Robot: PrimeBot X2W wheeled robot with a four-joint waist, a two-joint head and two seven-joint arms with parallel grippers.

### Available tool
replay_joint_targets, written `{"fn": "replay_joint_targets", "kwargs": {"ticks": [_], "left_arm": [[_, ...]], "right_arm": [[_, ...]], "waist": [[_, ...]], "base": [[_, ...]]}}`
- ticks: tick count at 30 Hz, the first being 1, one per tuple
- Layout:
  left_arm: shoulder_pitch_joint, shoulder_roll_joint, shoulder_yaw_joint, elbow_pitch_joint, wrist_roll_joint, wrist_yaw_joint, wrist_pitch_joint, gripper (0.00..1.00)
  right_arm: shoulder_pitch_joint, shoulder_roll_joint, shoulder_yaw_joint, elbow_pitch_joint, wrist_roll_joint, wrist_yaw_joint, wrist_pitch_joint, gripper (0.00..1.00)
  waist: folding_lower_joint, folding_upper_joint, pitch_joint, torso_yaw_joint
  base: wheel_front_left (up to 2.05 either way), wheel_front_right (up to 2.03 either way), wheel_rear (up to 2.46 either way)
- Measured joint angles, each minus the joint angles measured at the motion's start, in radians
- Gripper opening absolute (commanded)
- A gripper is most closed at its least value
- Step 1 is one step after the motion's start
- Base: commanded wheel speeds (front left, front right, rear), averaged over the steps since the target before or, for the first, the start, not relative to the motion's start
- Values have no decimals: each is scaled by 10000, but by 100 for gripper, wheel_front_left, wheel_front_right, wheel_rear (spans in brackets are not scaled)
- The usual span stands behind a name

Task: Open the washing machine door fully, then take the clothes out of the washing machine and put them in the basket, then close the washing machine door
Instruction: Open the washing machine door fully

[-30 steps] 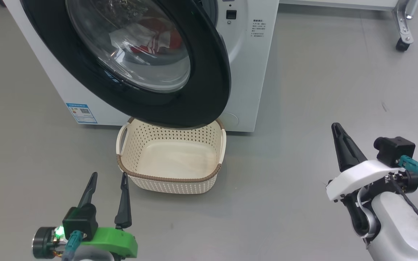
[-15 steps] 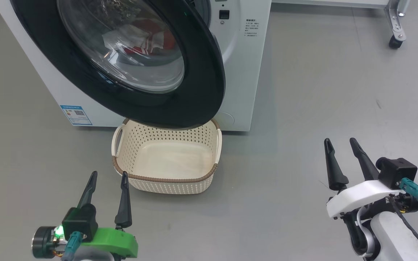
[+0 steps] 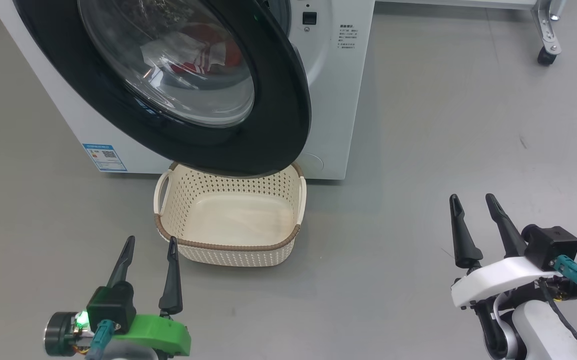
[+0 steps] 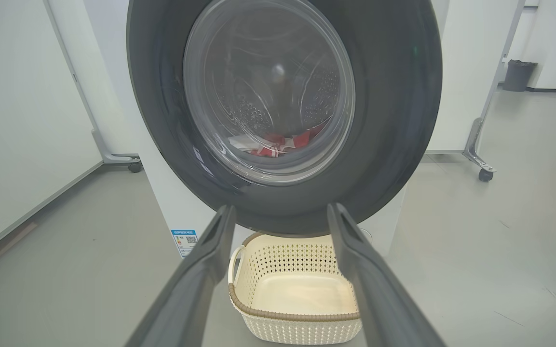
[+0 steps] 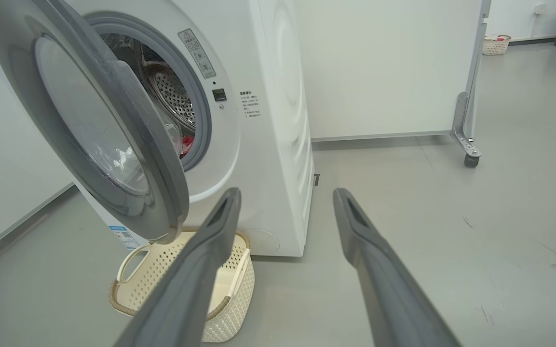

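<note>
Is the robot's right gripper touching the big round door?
Apart. The head view shows bare floor between the right gripper and the washing machine door.

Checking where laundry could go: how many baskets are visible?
2. The basket sits on the floor beneath the washing machine door; a small far basket stands by the back wall. More may be hidden.

washing machine door [image 5: 89,125] part-open | basket [image 5: 237,303] on floor beneath it | right gripper [image 5: 286,193] fingers apart, empty
</note>
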Motion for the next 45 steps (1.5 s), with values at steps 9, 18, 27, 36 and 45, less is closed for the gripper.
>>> {"fn": "replay_joint_targets", "kwargs": {"ticks": [9, 18, 27, 36, 45], "left_arm": [[11, 0, -35, 0, 10, 0, 0, 100], [18, 0, -44, 2, 10, 0, 0, 100], [19, 0, -61, 2, 10, 0, 0, 100], [18, 0, -119, -4, 10, 0, 0, 100], [-10, 2, -330, -52, 10, 0, 0, 100]], "right_arm": [[165, -13, -2, -284, -88, -82, -29, 100], [363, -19, -19, -466, -90, -155, -29, 100], [458, -48, -69, -675, -88, -230, -29, 100], [547, -27, -324, -869, 157, -232, -25, 100], [500, 224, -980, -1127, 1267, -186, 155, 100]], "waist": [[0, 0, 11, 43], [0, 0, 16, 70], [0, 0, 68, 89], [0, 0, 167, 148], [0, 0, 489, 297]], "base": [[0, 0, 0], [0, 0, 0], [0, 0, 0], [0, 0, 0], [0, 0, 0]]}}
